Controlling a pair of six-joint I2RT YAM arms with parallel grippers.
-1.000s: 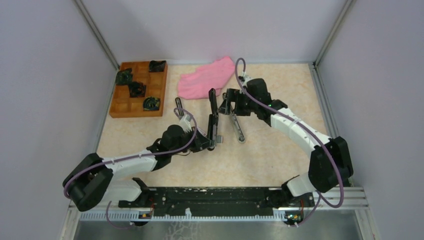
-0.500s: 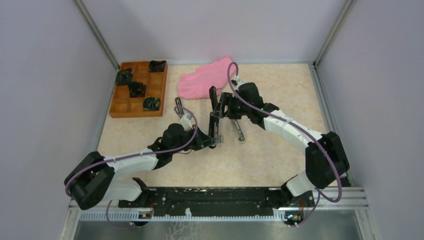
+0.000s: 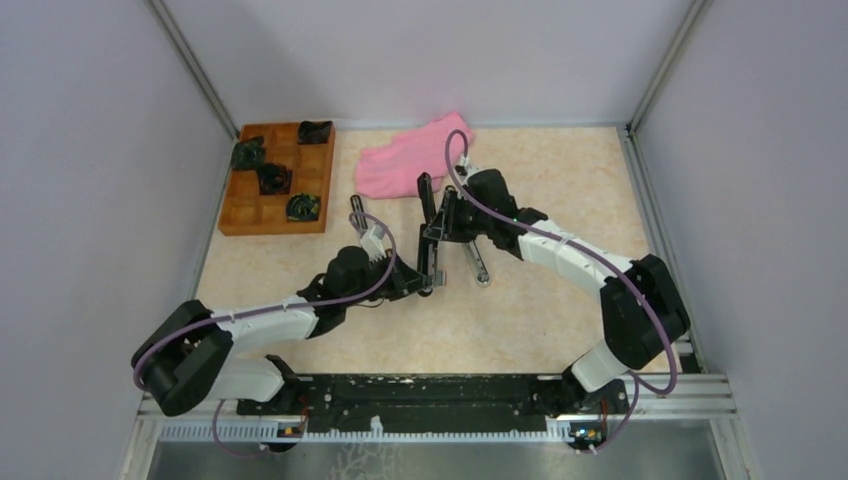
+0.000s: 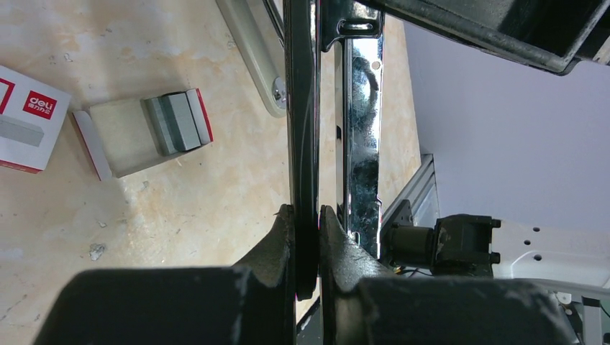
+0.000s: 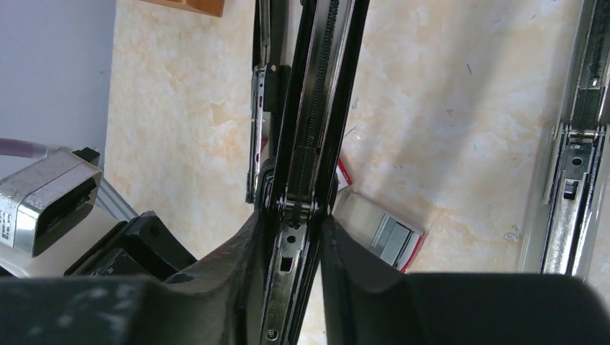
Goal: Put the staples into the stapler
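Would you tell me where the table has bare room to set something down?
Bare: the far-right table corner beyond the right arm, and the near strip before the rail. Crowded: the middle, where left gripper and right gripper clamp the stapler.

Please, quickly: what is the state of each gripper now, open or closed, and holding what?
The left gripper: closed on the stapler.
The right gripper: closed on the same stapler.

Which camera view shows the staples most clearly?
The left wrist view: the staples lie unobstructed and sharp in their open tray. The right wrist view shows them smaller. The top external view shows them only as a tiny grey patch.
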